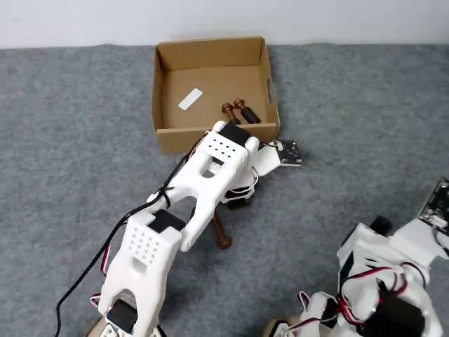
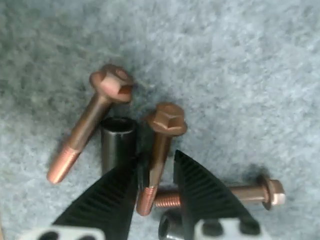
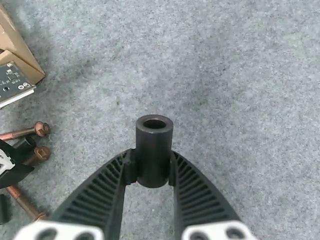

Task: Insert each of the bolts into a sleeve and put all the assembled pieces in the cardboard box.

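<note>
The middle bolt [image 2: 161, 140] lies flat on the table [image 2: 240, 75]. Its hex head points away from the left gripper [image 2: 156, 159] and its threaded end sits between the fingers. The gripper is spread only a little wider than the shaft, with a sliver of gap on each side. As far as I can see, it straddles the bolt without pinching it.

The crowding is what I'd worry about. A sleeve [image 2: 118, 142] sits just beside the bolt, right against one finger; I can't tell whether it stands or lies. A cross bolt [image 2: 225, 194] runs under the other finger, its threaded tip almost at the middle bolt's end. If the gripper closes here, a finger could snag the sleeve or trap the cross bolt too, and the round shaft could roll aside. The hold would also be on the threads, far from the heavy head, so I'd expect the bolt to droop or swing when lifted. That would make it hard to line up with a bore. An outer bolt [image 2: 90, 130] lies just past the sleeve.

Well apart, the right gripper [image 3: 151, 156] pinches a held sleeve [image 3: 154, 137], its open bore at the far end. Beyond the left arm is the box [image 1: 160, 84], with two assembled pieces [image 1: 242, 111] in it.
</note>
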{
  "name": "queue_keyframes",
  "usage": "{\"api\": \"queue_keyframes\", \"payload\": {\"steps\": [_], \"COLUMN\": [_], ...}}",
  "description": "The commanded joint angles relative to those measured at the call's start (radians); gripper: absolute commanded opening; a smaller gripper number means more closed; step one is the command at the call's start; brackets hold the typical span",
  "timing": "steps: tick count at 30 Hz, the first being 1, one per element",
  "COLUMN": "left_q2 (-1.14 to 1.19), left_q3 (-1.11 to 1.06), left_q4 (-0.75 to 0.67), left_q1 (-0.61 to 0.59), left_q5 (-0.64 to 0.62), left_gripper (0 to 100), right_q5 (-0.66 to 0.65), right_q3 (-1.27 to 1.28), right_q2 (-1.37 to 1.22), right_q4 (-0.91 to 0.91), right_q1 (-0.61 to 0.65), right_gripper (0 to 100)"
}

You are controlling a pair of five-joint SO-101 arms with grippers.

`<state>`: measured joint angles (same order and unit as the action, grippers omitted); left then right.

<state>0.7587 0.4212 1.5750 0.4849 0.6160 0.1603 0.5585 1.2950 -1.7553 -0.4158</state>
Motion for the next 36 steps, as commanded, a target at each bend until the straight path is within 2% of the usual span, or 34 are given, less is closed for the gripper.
{"api": "queue_keyframes", "payload": {"steps": [1,12,20,24,32,36], "left_q2": [0.018,0.031,0.021,-0.028,-0.272,-0.439], "left_q3": [0.022,0.076,0.076,0.127,0.189,0.147], "left_q4": [0.0,-0.003,0.002,0.092,0.176,0.178], "left_q1": [-0.014,0.077,0.081,0.08,0.081,0.08], "left_q5": [0.008,0.003,0.003,0.0,-0.158,-0.287], "left_gripper": [10,3,0,0,0,0], "right_q5": [0.005,0.005,0.005,0.005,-0.003,-0.08], "right_q3": [-0.006,-0.006,-0.006,-0.006,-0.012,-0.012], "right_q2": [-0.01,-0.01,-0.008,-0.004,-0.002,0.033], "right_q4": [-0.038,-0.038,-0.038,-0.038,-0.038,-0.039], "right_q1": [-0.013,-0.013,-0.013,-0.013,-0.007,-0.007], "right_gripper": [0.8,0.8,0.8,0.8,0.8,0.8]}}
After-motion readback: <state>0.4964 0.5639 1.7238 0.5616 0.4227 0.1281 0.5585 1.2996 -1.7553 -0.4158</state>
